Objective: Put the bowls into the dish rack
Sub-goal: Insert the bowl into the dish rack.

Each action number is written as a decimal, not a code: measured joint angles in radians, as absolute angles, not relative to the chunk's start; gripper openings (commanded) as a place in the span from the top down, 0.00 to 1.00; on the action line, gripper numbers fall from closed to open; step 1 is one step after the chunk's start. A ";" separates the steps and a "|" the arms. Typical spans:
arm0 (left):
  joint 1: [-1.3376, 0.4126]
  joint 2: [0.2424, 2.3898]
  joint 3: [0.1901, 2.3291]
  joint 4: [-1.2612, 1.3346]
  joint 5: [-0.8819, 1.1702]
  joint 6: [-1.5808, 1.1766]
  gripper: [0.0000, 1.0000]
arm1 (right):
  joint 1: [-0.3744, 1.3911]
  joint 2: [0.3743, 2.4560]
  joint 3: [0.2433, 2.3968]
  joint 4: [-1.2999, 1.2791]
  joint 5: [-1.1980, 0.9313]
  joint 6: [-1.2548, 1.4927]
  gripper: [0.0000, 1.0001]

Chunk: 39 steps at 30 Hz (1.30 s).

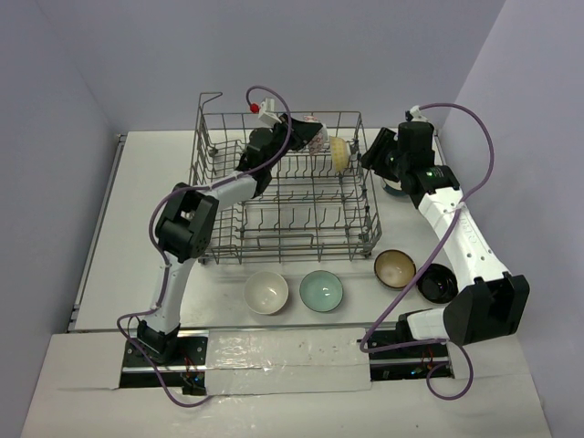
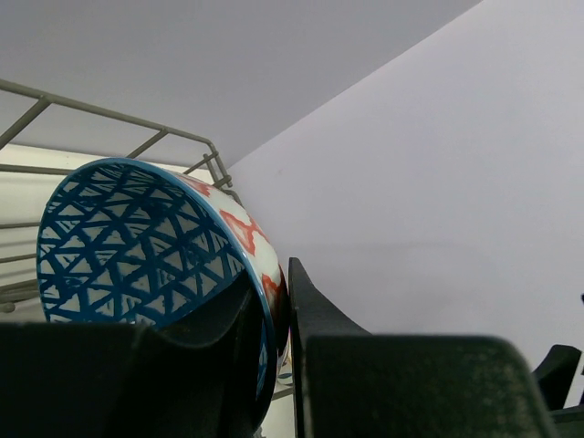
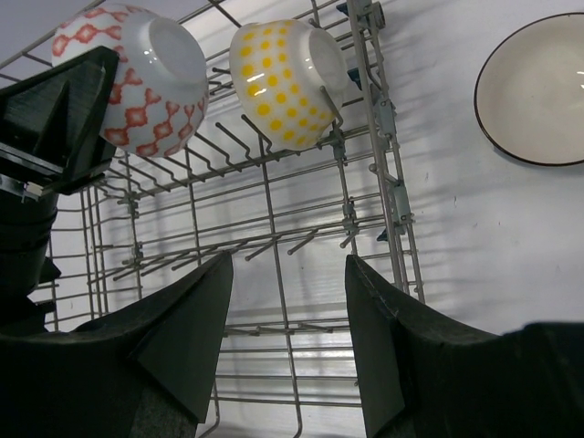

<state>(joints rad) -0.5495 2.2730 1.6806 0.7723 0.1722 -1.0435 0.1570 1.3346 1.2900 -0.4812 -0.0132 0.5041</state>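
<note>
The grey wire dish rack (image 1: pixel 274 219) stands mid-table. My left gripper (image 1: pixel 297 144) is inside its back part, shut on the rim of a red-patterned bowl (image 1: pixel 317 135). In the left wrist view one finger is inside the blue-latticed bowl (image 2: pixel 137 246) and one outside; the gripper (image 2: pixel 274 287) holds it tilted by the rack rim (image 2: pixel 109 116). A yellow-dotted cream bowl (image 1: pixel 338 153) leans on tines beside it. My right gripper (image 1: pixel 377 151) is open and empty over the rack's right side. In the right wrist view, the gripper (image 3: pixel 287 274) is above the rack (image 3: pixel 388 173), with the red-patterned bowl (image 3: pixel 137 82) and yellow-dotted bowl (image 3: pixel 283 78) beyond.
On the table in front of the rack stand a white bowl (image 1: pixel 266 292), a pale green bowl (image 1: pixel 321 292), a tan bowl (image 1: pixel 394 268) and a black bowl (image 1: pixel 438 283). A dark-rimmed pale bowl (image 3: pixel 538 91) sits right of the rack, partly under my right arm (image 1: pixel 394 186).
</note>
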 measured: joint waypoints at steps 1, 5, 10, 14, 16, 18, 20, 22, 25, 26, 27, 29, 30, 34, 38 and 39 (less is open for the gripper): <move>-0.549 2.273 1.686 0.773 0.175 -1.045 1.00 | 0.157 1.335 1.288 -0.479 -0.016 0.504 0.40; -0.546 2.284 1.705 0.775 0.186 -1.059 1.00 | 0.157 1.335 1.283 -0.476 -0.021 0.504 0.40; -0.543 2.296 1.706 0.773 0.192 -1.063 1.00 | 0.157 1.335 1.282 -0.471 -0.021 0.504 0.40; -0.537 2.302 1.698 0.775 0.199 -1.068 1.00 | 0.157 1.335 1.282 -0.471 -0.021 0.504 0.40; -0.531 2.302 1.689 0.780 0.205 -1.070 1.00 | 0.157 1.335 1.282 -0.471 -0.021 0.504 0.40; -0.525 2.302 1.681 0.785 0.213 -1.082 1.00 | 0.157 1.335 1.282 -0.471 -0.021 0.503 0.40; -0.522 2.302 1.669 0.800 0.222 -1.096 1.00 | 0.157 1.335 1.282 -0.471 -0.020 0.503 0.40; -0.520 2.302 1.658 0.810 0.224 -1.104 1.00 | 0.157 1.335 1.282 -0.471 -0.020 0.503 0.40; -0.516 2.302 1.647 0.828 0.233 -1.115 0.99 | 0.157 1.335 1.282 -0.471 -0.020 0.503 0.40; -0.514 2.302 1.642 0.838 0.236 -1.121 0.98 | 0.157 1.335 1.282 -0.471 -0.020 0.503 0.40; -0.514 2.302 1.637 0.848 0.239 -1.124 0.93 | 0.157 1.335 1.282 -0.471 -0.020 0.503 0.40; -0.512 2.302 1.627 0.864 0.241 -1.132 0.87 | 0.157 1.335 1.282 -0.471 -0.020 0.503 0.40; -0.512 2.302 1.623 0.872 0.242 -1.136 0.84 | 0.157 1.335 1.282 -0.471 -0.020 0.503 0.40; -0.507 2.301 1.602 0.897 0.242 -1.139 0.69 | 0.157 1.335 1.281 -0.471 -0.020 0.502 0.40; -0.496 2.301 1.571 0.901 0.239 -1.138 0.61 | 0.157 1.335 1.275 -0.465 -0.020 0.500 0.40; -0.493 2.301 1.566 0.901 0.239 -1.138 0.60 | 0.157 1.335 1.273 -0.464 -0.020 0.500 0.40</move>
